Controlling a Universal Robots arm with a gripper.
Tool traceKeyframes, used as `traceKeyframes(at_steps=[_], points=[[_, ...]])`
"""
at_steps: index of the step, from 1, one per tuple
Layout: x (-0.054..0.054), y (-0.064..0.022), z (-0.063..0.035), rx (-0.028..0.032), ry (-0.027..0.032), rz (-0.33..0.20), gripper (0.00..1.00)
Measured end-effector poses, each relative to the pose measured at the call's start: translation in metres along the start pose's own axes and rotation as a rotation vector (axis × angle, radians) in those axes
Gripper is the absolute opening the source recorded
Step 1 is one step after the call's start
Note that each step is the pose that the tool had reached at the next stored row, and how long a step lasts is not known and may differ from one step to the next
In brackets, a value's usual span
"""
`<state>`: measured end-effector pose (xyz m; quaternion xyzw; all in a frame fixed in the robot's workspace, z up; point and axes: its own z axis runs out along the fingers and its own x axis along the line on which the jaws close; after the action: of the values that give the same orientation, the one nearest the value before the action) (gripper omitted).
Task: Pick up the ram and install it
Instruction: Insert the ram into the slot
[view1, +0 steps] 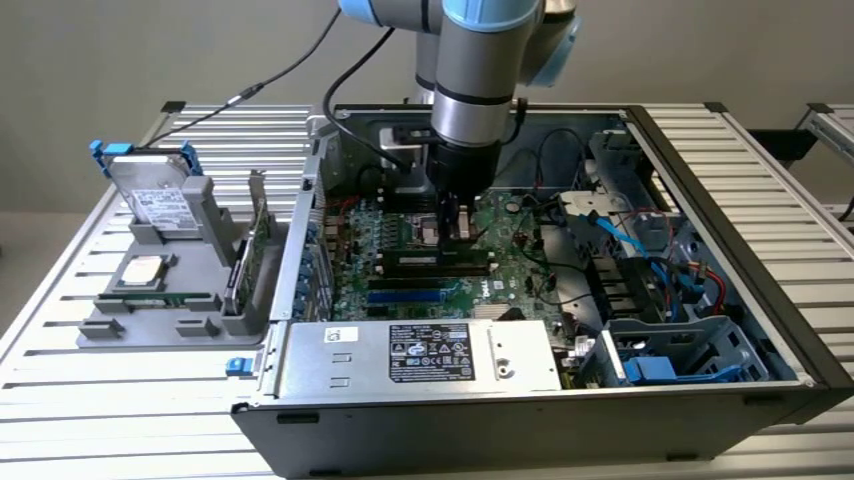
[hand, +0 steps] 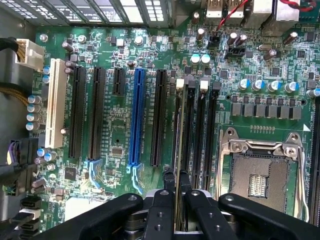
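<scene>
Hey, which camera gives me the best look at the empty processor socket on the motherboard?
The wrist view: the processor socket lies unobstructed, its metal frame and bare contact field plain to see. The exterior view shows it at a slant, partly hidden behind the gripper.

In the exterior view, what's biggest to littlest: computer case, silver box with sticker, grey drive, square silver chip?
Computer case
Silver box with sticker
Grey drive
Square silver chip
The box sits nearer the camera, so box over drive is less sure.
</scene>
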<state>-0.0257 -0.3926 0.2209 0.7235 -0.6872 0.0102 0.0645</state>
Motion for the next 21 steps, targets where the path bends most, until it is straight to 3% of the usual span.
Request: traceKeyframes(at_steps=[21], points=[[0.0019, -0.0023, -0.0006, 0.0001, 0.0002, -0.001, 0.14]])
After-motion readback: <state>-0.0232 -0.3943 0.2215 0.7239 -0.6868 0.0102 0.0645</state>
